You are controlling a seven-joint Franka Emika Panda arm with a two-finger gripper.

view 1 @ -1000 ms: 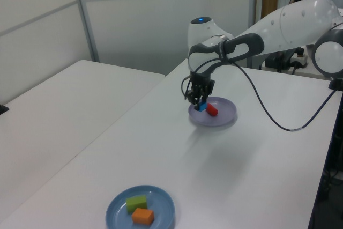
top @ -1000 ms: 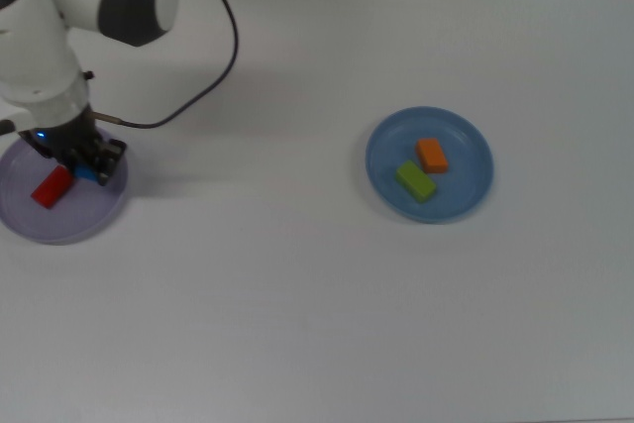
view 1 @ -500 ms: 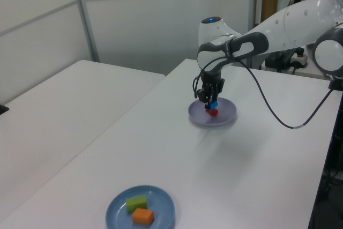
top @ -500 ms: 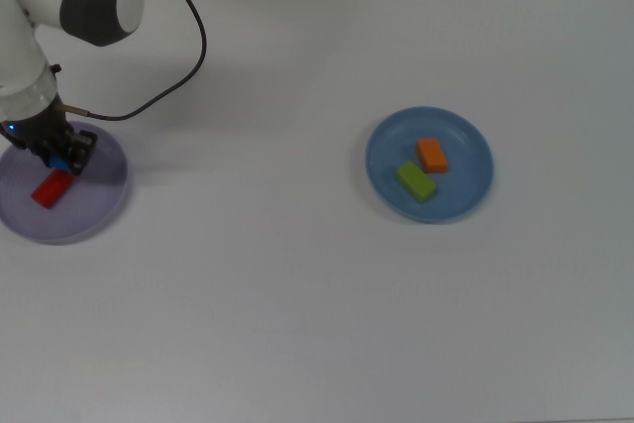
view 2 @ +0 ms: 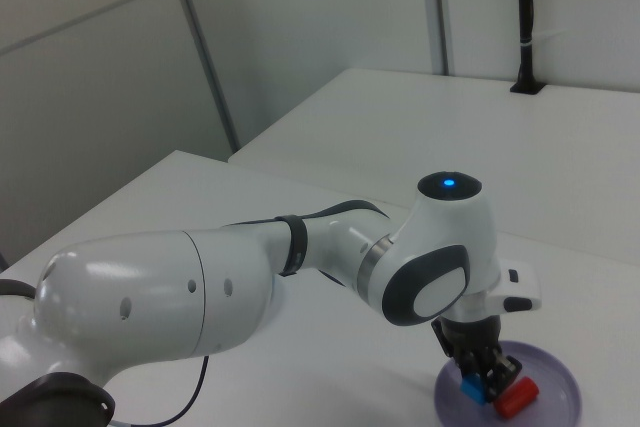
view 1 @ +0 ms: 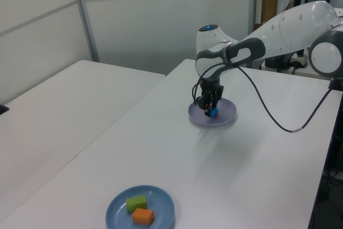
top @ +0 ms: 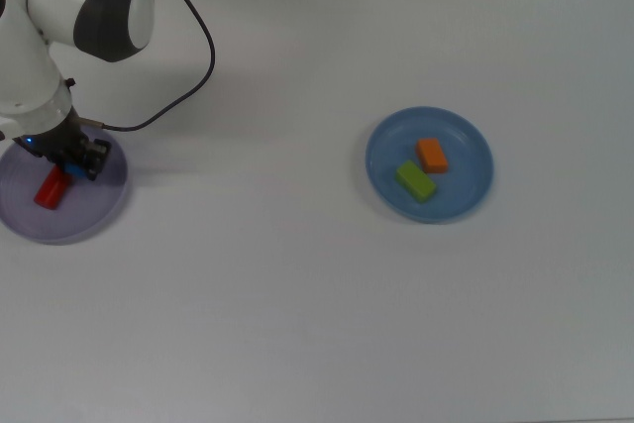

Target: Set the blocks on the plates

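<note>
- Blocks: the red block [top: 51, 188] lies on the lavender plate [top: 94, 213] at the top view's far left, with the blue block [top: 73, 173] just beside it, at its upper right end.
- The gripper [top: 77, 167] stands over that plate, its fingers pinching the blue block; the left view shows the blue block [view 1: 213, 112] low over the lavender plate [view 1: 228, 115], and whether it touches the plate I cannot tell.
- A black cable [top: 203, 56] loops from the arm across the white table [top: 297, 294].
- At the top view's right, well apart, the blue plate [top: 474, 141] carries the green block [top: 416, 181] and the orange block [top: 432, 156], side by side.
</note>
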